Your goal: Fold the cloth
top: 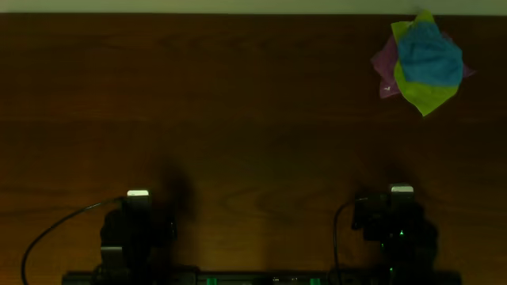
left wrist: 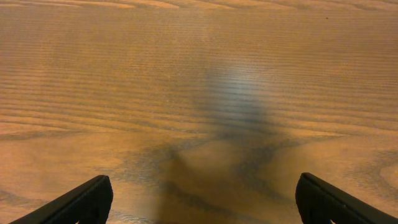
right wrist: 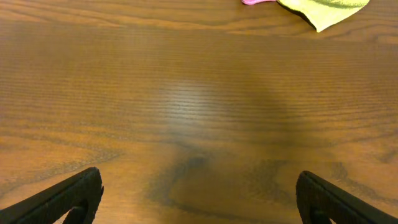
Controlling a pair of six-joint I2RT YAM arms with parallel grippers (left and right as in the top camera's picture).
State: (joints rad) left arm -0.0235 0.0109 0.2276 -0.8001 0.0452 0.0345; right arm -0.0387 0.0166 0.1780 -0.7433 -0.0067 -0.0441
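Topping lime cloth and, seemingly, purple cloth, the cloth lies beyond gaping claws.

blue cloth bunched atop yellow-green cloth and purple cloth, far ahead of right pincer, farther from left pincer

we see the cloth at the far right corner of the table — bright sky-blue, soft in texture, bunched into a rumpled heap rather than spread flat. it lies topmost on a small pile — over a yellow-green cloth, with a purple cloth showing beneath.
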